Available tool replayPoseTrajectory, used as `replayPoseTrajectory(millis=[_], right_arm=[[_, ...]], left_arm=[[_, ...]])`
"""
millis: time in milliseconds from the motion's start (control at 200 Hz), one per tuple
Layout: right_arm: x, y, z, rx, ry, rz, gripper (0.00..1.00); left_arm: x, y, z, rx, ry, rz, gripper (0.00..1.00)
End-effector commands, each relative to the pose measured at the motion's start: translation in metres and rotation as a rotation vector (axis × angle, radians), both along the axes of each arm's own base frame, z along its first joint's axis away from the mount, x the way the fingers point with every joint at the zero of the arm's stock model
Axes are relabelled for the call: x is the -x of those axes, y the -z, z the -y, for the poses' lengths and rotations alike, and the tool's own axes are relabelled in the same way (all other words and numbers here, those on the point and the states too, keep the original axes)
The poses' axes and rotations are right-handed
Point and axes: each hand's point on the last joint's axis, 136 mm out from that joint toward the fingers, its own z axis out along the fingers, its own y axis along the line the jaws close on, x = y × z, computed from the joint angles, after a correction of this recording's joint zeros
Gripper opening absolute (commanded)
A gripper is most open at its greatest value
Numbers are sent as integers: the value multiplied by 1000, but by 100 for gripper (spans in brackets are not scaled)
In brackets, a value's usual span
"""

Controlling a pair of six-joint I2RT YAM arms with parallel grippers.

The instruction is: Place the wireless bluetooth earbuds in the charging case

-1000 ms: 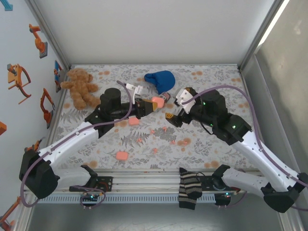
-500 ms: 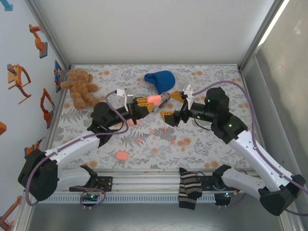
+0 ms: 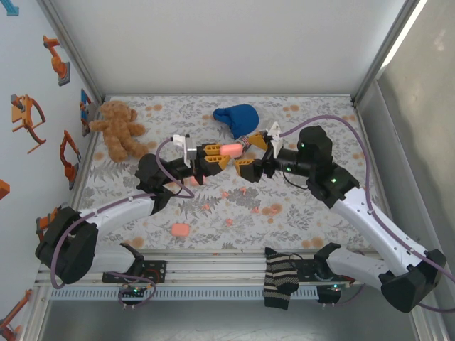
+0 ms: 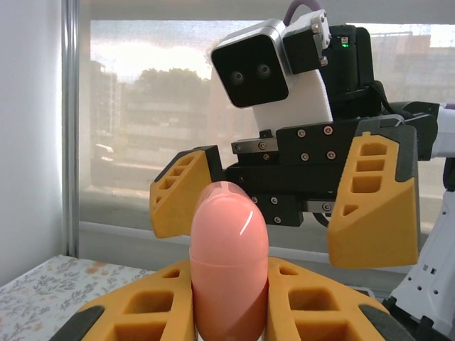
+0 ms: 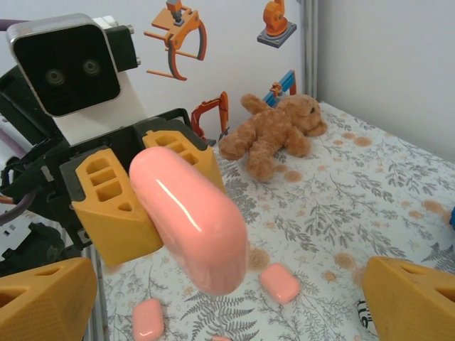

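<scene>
My left gripper (image 3: pixel 219 153) is shut on a salmon-pink charging case (image 3: pixel 229 149) and holds it above the table. In the left wrist view the closed case (image 4: pixel 229 259) stands upright between my yellow fingers (image 4: pixel 142 307). My right gripper (image 3: pixel 250 156) faces it, open, one finger on each side of the case's far end without touching it. From the right wrist view the case (image 5: pixel 190 217) juts towards the camera out of the left gripper's fingers (image 5: pixel 114 206). Several tiny coral earbuds (image 3: pixel 225 193) lie scattered on the floral cloth below.
Two more pink cases lie on the cloth (image 3: pixel 179 230) (image 5: pixel 279 282). A brown teddy bear (image 3: pixel 119 129) sits at the back left and a blue fabric thing (image 3: pixel 237 117) at the back middle. A striped sock (image 3: pixel 280 278) hangs over the front rail.
The left gripper lifted the case and turned it. The right gripper swung round to face it and moved in, so its fingers now flank the case.
</scene>
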Motion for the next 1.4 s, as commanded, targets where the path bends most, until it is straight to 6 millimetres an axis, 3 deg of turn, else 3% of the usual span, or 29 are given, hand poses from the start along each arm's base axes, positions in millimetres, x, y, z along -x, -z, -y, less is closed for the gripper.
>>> replayPoseTrajectory(millis=[0, 581, 1392], right_arm=[[-9, -22, 2, -18, 40, 50, 93], [-32, -23, 7, 5, 144, 52, 90], [-38, -39, 9, -8, 156, 59, 90]], left_arm=[[11, -7, -3, 8, 23, 88, 0], [17, -9, -5, -13, 32, 112, 0], [17, -5, -6, -21, 26, 107, 0]])
